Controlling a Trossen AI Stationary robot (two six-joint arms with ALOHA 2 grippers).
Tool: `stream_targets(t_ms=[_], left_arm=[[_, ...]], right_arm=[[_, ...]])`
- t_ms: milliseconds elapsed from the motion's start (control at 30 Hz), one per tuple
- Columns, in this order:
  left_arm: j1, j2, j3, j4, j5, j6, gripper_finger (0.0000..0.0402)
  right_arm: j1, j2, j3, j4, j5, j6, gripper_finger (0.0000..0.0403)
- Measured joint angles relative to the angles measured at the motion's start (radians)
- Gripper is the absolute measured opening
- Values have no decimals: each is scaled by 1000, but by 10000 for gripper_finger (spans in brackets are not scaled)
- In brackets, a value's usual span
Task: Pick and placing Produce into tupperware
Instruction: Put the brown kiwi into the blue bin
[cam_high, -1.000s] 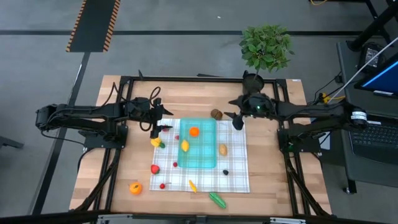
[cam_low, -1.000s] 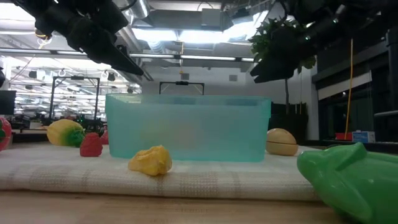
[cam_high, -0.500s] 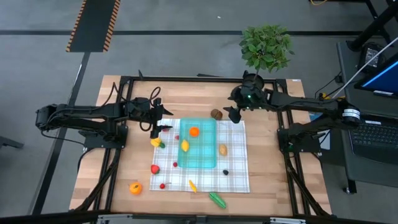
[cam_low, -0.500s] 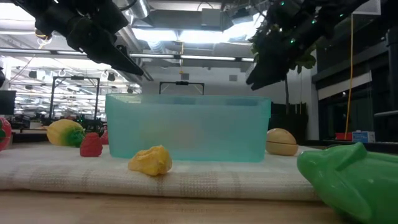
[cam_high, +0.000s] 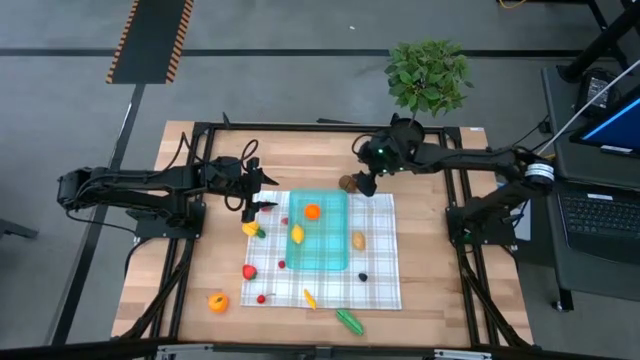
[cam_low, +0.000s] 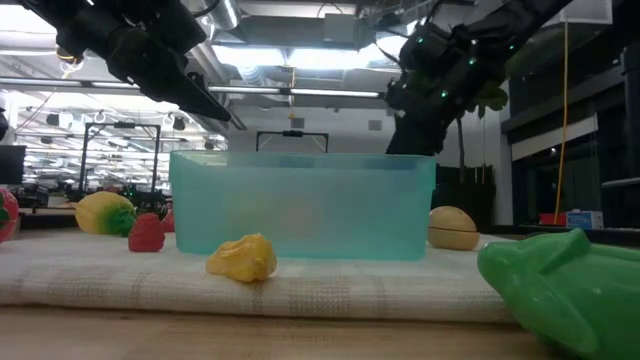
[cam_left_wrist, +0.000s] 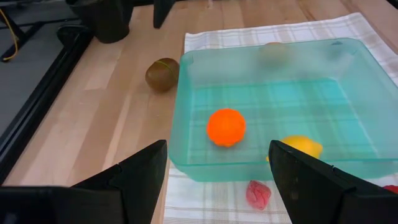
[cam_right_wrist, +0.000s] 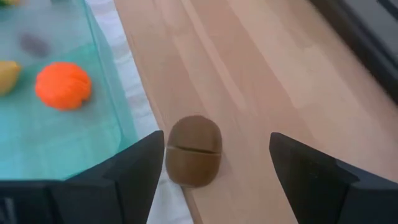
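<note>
The teal tupperware (cam_high: 319, 230) stands on a checked cloth (cam_high: 380, 290). An orange ball (cam_high: 312, 211) and a yellow piece (cam_high: 297, 234) lie inside it. A brown produce piece (cam_high: 347, 183) rests on the bare wood by the tupperware's far right corner. My right gripper (cam_high: 362, 183) hangs open just above and to the right of it. In the right wrist view the brown piece (cam_right_wrist: 194, 150) shows ahead between the two fingers, apart from them. My left gripper (cam_high: 250, 205) waits open above the cloth's left edge, pointing at the tupperware (cam_left_wrist: 280, 106).
Loose produce lies around the tupperware: a tan piece (cam_high: 358, 240), a dark one (cam_high: 363, 277), a red one (cam_high: 249, 271), an orange one (cam_high: 218, 302), a yellow one (cam_high: 310, 298), a green one (cam_high: 349, 320). A potted plant (cam_high: 428, 75) stands at the far edge.
My right gripper has swung toward the table's left, sunk a little and tipped further down, coming over the brown piece from the cloth's far right corner. Its fingers have stayed open. Nothing on the table has moved.
</note>
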Motion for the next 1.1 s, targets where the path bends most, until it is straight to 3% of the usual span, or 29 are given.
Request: stream_targets(t_ms=[1100], left_arm=[[0,0,0,0,0,0,275]], right_arm=[[28,221,3,98,-52,27,292]])
